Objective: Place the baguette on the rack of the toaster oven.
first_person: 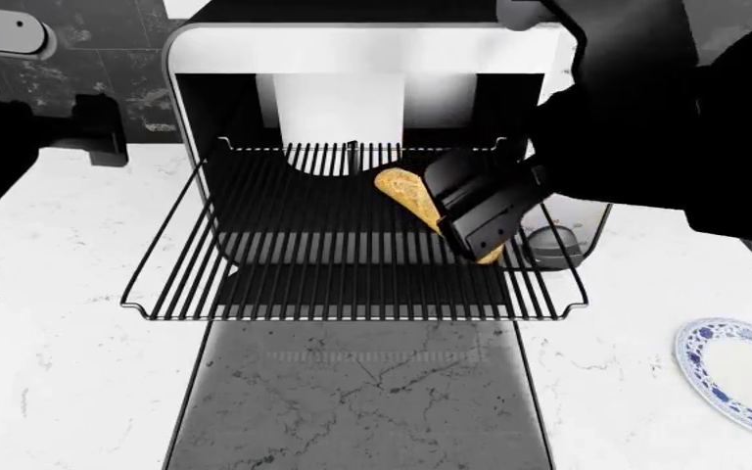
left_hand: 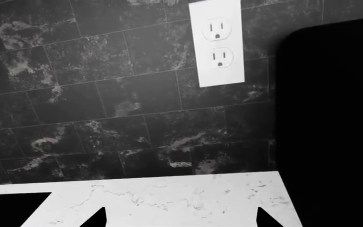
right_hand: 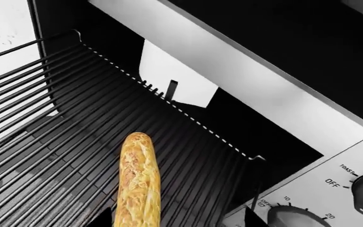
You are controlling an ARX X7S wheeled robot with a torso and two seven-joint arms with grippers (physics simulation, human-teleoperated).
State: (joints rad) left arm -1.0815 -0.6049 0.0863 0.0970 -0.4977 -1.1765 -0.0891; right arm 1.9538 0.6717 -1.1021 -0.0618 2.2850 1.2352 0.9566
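Right gripper [first_person: 481, 217] open around the baguette [first_person: 402, 189] on the rack [first_person: 285, 264] at 3 o'clock; best backed away from the loaf; left claw's state unclear.

The right arm [first_person: 664, 108] reaches in from the upper right of the head view, its black forearm angled down and leftward. The right gripper [first_person: 478, 217] is tilted, its fingers [first_person: 461, 191] open around the baguette [first_person: 406, 191], wide apart about the loaf's nearer end while the far end points away from the wrist. The left arm [first_person: 11, 127] is raised at the far left, elbow bent, its grey upper link above the dark forearm. In the left wrist view, only two dark fingertips [left_hand: 98, 218] show, set well apart, nothing between them.
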